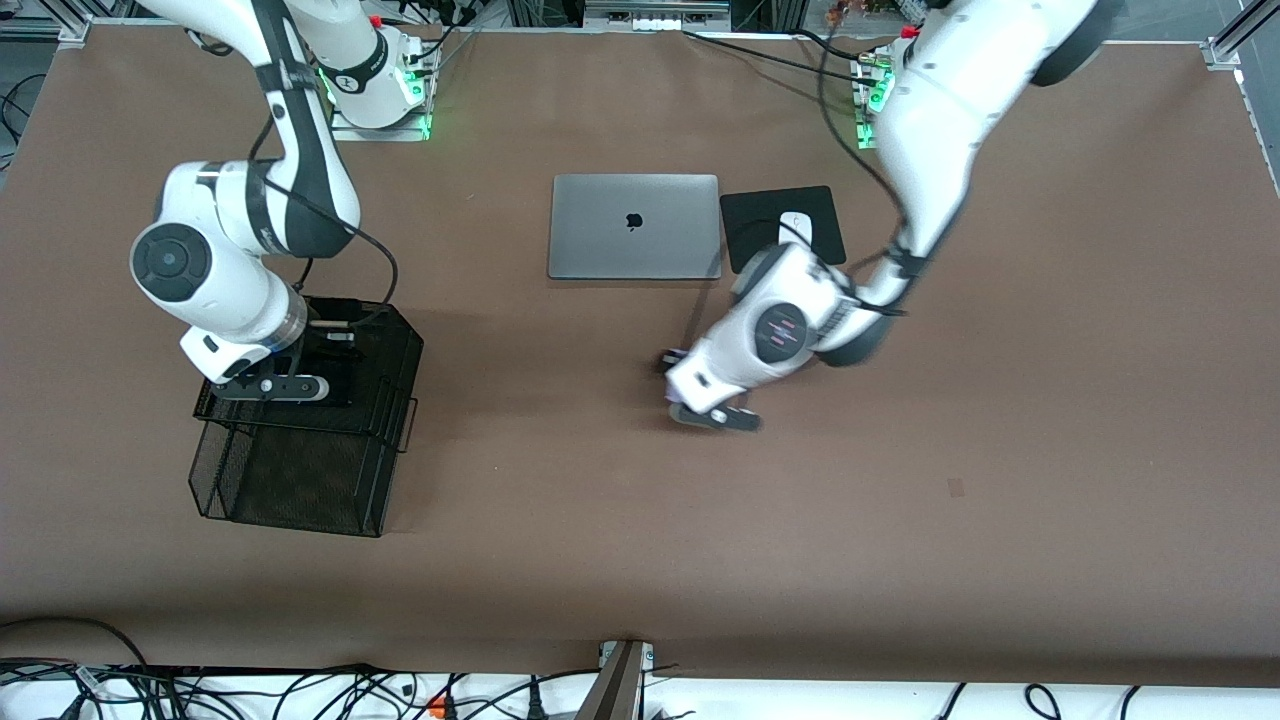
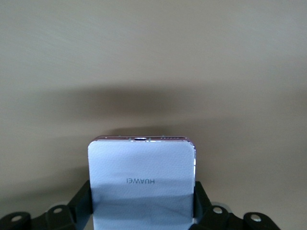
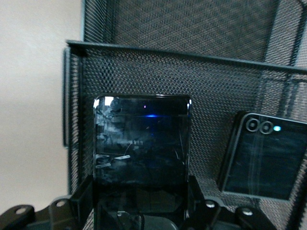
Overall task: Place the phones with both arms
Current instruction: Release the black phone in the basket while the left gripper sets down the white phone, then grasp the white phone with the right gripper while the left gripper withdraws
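My left gripper (image 2: 141, 211) is shut on the pale lilac-white phone (image 2: 141, 175), which carries grey lettering. It holds that phone low over the bare brown table cover (image 1: 900, 450), toward the front camera from the laptop. My right gripper (image 3: 141, 211) is shut on a glossy black phone (image 3: 141, 143) and holds it inside the black mesh basket (image 1: 290, 490) at the right arm's end of the table. A second phone (image 3: 264, 160), small, squarish and black with two round lenses, rests against the basket's mesh wall (image 3: 192, 72) beside the held one.
A closed silver laptop (image 1: 634, 226) lies mid-table near the robots' bases. Beside it, a white mouse (image 1: 795, 226) sits on a black pad (image 1: 760, 215). The left arm's wrist hangs over the pad. Cables run along the table's front edge.
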`<move>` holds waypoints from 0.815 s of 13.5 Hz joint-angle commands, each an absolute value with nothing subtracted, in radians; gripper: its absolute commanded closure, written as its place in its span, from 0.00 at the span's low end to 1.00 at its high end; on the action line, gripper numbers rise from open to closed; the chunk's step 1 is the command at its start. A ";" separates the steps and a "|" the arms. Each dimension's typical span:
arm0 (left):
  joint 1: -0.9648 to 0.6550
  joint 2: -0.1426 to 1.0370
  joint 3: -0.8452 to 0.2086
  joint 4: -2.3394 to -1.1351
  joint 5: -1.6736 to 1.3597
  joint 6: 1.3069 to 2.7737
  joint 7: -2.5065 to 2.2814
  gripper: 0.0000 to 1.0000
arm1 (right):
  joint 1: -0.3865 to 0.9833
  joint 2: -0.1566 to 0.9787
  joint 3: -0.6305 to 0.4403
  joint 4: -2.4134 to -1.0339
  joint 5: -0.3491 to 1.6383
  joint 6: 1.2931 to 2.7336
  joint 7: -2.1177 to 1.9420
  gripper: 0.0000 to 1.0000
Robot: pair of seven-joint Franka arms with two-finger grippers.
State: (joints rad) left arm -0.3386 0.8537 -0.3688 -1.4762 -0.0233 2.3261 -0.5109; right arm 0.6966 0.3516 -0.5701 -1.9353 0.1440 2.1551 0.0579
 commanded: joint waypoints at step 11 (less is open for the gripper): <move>-0.195 0.527 -0.330 -1.447 0.168 1.739 -0.497 0.00 | 0.684 0.367 -0.581 -1.554 0.172 1.737 0.005 0.00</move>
State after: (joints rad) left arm -0.2192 0.6429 -0.3327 -1.4085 0.0932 1.8646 -0.5209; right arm 0.6849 0.3567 -0.5886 -1.6591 0.1611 1.8464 0.0041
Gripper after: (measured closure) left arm 0.000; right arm 0.000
